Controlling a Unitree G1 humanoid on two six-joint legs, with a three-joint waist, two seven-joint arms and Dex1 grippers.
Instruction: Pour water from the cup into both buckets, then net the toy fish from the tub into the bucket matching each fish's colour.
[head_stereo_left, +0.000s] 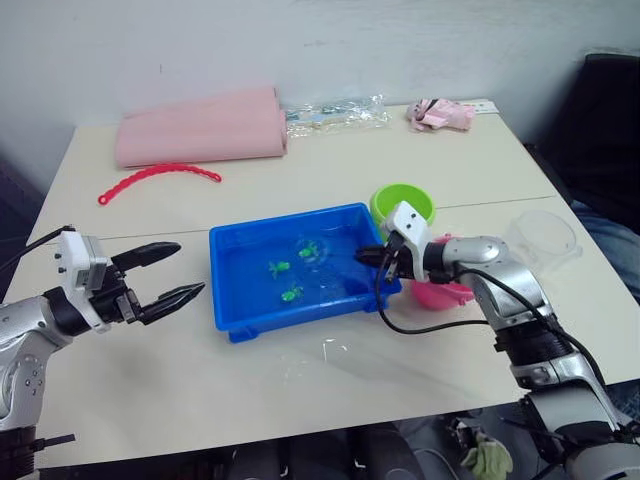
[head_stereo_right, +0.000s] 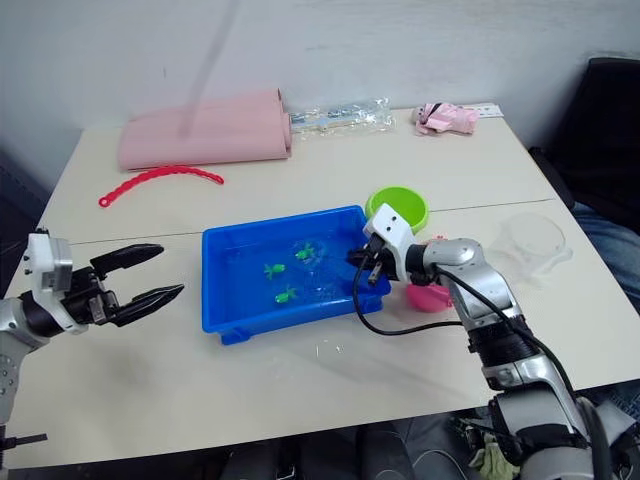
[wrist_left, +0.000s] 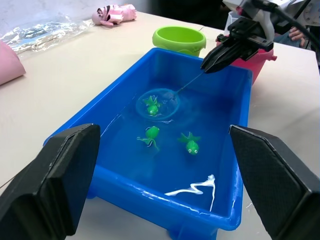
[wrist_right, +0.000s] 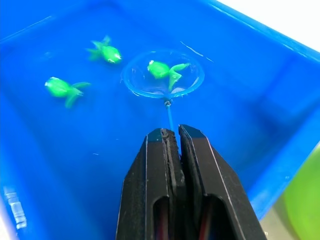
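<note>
Head views: the tub sits mid-surface holding water and three green toy fish; no pink fish can be seen in it. Two buckets stand just beside its right end, the green bucket farther back and the pink bucket nearer, partly behind the right arm. One cup rests further right, looking empty, so pouring appears done. Bucket contents cannot be told. The left claw hangs released, grasping nothing, left of the tub.

Left wrist view: one net lies in the water with a green fish inside its hoop; two more fish lie loose nearby.

Right wrist view: the right claw is clenched on the net's handle. Judgement: pink sorting seems finished; three green fish remain, one presently netted.
</note>
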